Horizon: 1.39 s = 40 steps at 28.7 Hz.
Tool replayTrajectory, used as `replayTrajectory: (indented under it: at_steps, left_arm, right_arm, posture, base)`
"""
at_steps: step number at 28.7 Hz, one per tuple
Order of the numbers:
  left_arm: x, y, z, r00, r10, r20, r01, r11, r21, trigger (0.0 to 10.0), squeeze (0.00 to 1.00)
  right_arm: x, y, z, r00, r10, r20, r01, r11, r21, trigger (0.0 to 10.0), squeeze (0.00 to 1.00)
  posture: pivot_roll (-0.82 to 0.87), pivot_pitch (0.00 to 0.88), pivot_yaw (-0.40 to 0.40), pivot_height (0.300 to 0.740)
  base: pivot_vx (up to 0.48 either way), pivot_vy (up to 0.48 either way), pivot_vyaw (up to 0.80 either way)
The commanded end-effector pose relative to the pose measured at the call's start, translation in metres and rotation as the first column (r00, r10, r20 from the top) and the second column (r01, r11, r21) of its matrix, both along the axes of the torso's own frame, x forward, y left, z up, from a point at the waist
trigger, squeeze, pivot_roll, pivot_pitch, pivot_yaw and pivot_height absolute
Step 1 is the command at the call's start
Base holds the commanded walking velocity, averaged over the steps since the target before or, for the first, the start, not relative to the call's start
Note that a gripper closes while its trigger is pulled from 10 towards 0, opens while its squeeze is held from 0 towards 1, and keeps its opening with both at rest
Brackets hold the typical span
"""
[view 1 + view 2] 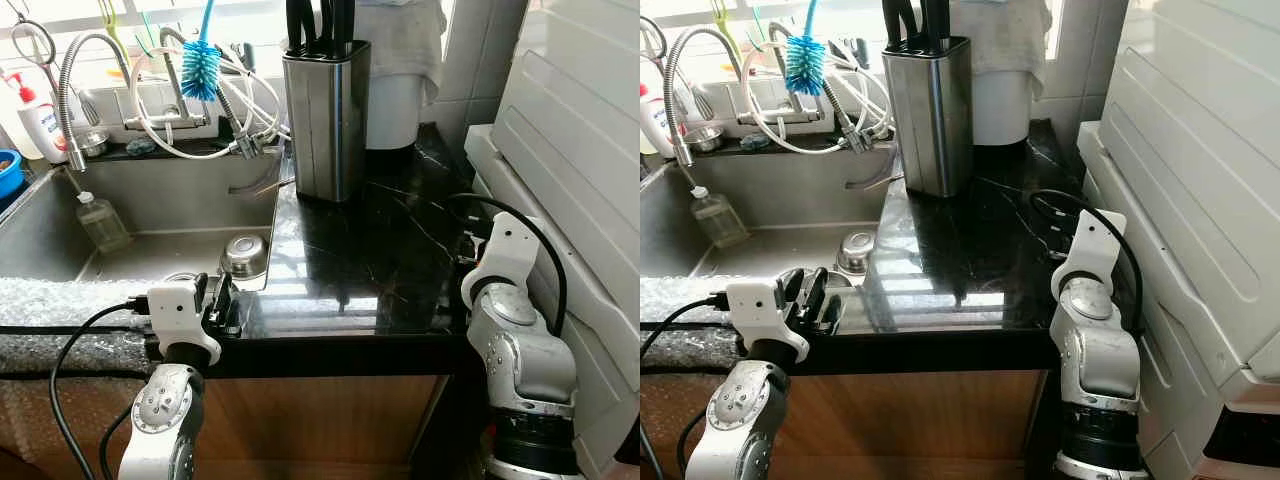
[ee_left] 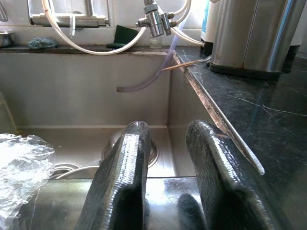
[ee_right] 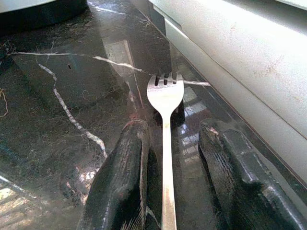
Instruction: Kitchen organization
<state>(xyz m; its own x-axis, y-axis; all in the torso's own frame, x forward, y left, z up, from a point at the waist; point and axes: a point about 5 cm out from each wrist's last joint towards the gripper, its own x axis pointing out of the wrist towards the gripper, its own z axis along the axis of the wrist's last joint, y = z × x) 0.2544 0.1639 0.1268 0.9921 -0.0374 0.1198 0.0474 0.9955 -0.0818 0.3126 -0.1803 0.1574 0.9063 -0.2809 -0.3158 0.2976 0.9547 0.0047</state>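
Fork (image 3: 164,124) flat on black tabletop (image 1: 380,250), lying between right gripper (image 3: 168,158) jaws, parted, not clamped. Left gripper (image 2: 168,158) low over sink (image 1: 150,200) edge, jaws apart, empty.

Black marble counter (image 1: 390,250), knife block (image 1: 325,115), fork (image 3: 164,96)

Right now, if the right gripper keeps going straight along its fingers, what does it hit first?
The fork already lies between the right gripper's open fingers. Past its tines comes bare black countertop, then probably the white appliance's base edge; depth is unclear.
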Motion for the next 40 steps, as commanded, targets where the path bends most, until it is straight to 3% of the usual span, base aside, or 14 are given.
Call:
replayTrajectory:
  at_steps: [1, 31, 40]
  left_arm:
    - [-0.001, 0.000, -0.004, 0.999, -0.011, -0.030, 0.011, 1.000, -0.015, 10.0, 0.00]
    - [-0.001, -0.005, -0.005, 0.997, -0.058, -0.045, 0.057, 0.998, -0.028, 10.0, 0.00]
    - [0.000, -0.004, -0.004, 0.998, -0.054, -0.040, 0.053, 0.998, -0.026, 10.0, 0.00]
  right_arm:
    - [0.002, 0.005, -0.004, 0.999, 0.029, -0.028, -0.029, 0.999, 0.018, 0.0, 0.00]
    - [0.005, 0.008, 0.000, 0.998, 0.056, -0.010, -0.055, 0.998, 0.036, 0.0, 0.00]
    - [0.008, 0.015, 0.020, 0.991, 0.065, 0.117, -0.071, 0.996, 0.047, 0.0, 0.00]
  posture:
    - [-0.05, 0.000, 0.075, 0.740]
    - [-0.05, 0.000, 0.076, 0.740]
    - [-0.06, 0.000, 0.081, 0.740]
  base:
    - [0.000, 0.000, 0.00]
    - [0.000, 0.000, 0.00]
    - [0.000, 0.000, 0.00]
